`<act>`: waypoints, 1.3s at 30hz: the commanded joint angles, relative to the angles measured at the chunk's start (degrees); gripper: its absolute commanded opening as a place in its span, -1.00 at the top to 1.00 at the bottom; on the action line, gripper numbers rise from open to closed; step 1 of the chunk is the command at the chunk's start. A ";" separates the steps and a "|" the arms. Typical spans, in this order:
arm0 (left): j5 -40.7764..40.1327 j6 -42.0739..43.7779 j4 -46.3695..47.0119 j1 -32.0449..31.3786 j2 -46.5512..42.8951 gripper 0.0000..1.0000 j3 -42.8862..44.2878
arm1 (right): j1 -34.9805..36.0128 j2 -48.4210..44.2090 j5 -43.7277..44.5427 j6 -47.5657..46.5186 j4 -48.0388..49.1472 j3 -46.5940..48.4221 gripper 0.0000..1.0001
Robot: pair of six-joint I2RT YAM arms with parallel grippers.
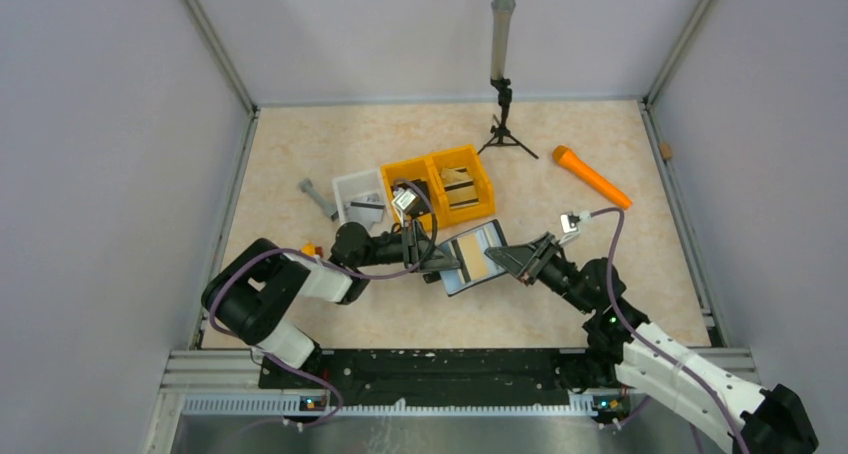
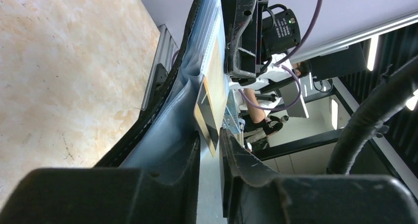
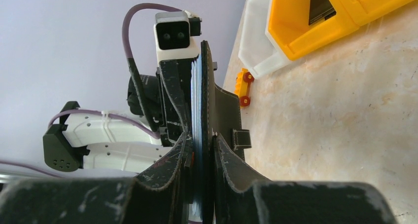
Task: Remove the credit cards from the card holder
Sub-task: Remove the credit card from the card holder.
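The card holder (image 1: 487, 242) hangs open above the table between both grippers, its pale grey-blue lining (image 2: 167, 120) facing up. A tan credit card (image 1: 472, 261) with a black stripe sticks out of a slot. The card's end (image 2: 209, 116) lies between the tips of my left gripper (image 2: 209, 145), whose jaws stand slightly apart with a gap beside the card. From the other side my right gripper (image 3: 201, 145) is shut on the holder's edge (image 3: 224, 105), the strap (image 3: 240, 137) just beyond it. More cards lie in the yellow bin (image 1: 460, 186) and the white tray (image 1: 364, 208).
Two yellow bins (image 1: 478, 164) and a white tray (image 1: 350, 182) stand behind the holder. An orange tool (image 1: 592, 177) lies at the back right, a small tripod with a grey tube (image 1: 502, 74) at the back. A grey piece (image 1: 318, 196) and a small toy car (image 3: 243, 86) sit left.
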 commanded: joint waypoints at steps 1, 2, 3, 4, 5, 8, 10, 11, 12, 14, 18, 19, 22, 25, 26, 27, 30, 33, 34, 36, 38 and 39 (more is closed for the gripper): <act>0.50 -0.26 2.58 0.01 0.01 0.45 1.98 | -0.76 1.18 -1.73 1.71 7.95 -0.31 0.91; 0.41 -0.28 2.58 0.00 0.19 0.37 2.15 | -0.75 1.31 -1.82 1.79 8.29 -0.40 0.92; 0.32 -0.36 2.65 -0.09 0.36 0.31 2.33 | -0.75 1.37 -1.83 1.91 8.52 -0.47 0.92; 0.24 -0.37 2.66 -0.16 0.54 0.29 2.55 | -0.75 1.43 -1.95 1.95 8.60 -0.51 0.92; 0.22 -0.42 2.78 -0.17 0.73 0.26 2.69 | -0.75 1.43 -1.93 1.92 8.68 -0.52 0.92; 0.12 -0.68 3.17 -0.35 1.28 0.20 3.17 | -0.75 1.43 -2.18 1.96 8.63 -0.44 0.92; 0.17 -0.79 3.20 -0.58 1.55 0.32 3.56 | -0.75 1.45 -2.35 1.86 8.57 -0.49 0.92; 0.20 -0.81 3.13 -0.66 1.77 0.46 3.75 | -0.75 1.43 -2.36 1.81 8.51 -0.51 0.93; 0.33 -0.93 3.16 -0.69 1.92 0.69 3.85 | -0.75 1.35 -2.36 1.82 8.45 -0.56 0.93; 0.71 -1.11 3.45 -0.57 2.27 1.00 3.82 | -0.75 0.99 -1.92 1.79 7.89 -0.60 0.94; 1.61 -1.37 3.76 0.89 1.56 1.00 2.33 | -0.83 -2.74 1.16 -0.41 1.98 0.00 0.95; 2.07 -1.54 3.89 1.85 1.06 1.00 1.57 | -0.88 -4.26 3.07 -1.41 -0.74 0.39 0.96; 4.75 -1.56 3.07 5.07 -0.80 1.00 -0.91 | -1.20 -10.03 7.31 -4.47 -9.90 2.01 0.96; 7.65 0.16 -0.16 7.25 -2.79 1.00 -2.63 | -1.89 -15.06 12.39 -6.73 -16.90 3.47 0.99; 8.30 0.92 -1.47 7.63 -3.55 1.00 -3.13 | -2.11 -16.39 13.39 -7.61 -18.48 3.71 1.00; 9.00 1.81 -2.85 8.13 -4.19 1.00 -3.62 | -2.27 -17.38 14.39 -8.33 -19.79 3.97 1.00; 10.09 3.97 -6.86 10.28 -6.91 1.00 -5.11 | -2.41 -19.27 16.68 -10.70 -23.14 4.88 1.00; 10.03 8.68 -15.84 12.43 -11.52 1.00 -4.85 | -2.42 -19.12 18.36 -14.55 -27.14 6.70 1.00; 9.21 12.54 -22.90 12.62 -13.92 1.00 -3.51 | -2.42 -18.90 19.38 -16.35 -29.06 7.74 1.00; 4.08 26.43 -47.67 12.34 -19.68 1.00 2.02 | -2.42 -18.09 21.73 -20.50 -32.83 10.29 1.00; -8.33 40.10 -71.96 10.48 -24.95 1.00 10.24 | -2.42 -16.88 23.84 -24.64 -36.44 13.35 1.00; -14.97 44.31 -80.64 9.09 -25.60 1.00 14.60 | -2.42 -16.33 24.91 -26.30 -37.91 14.70 1.00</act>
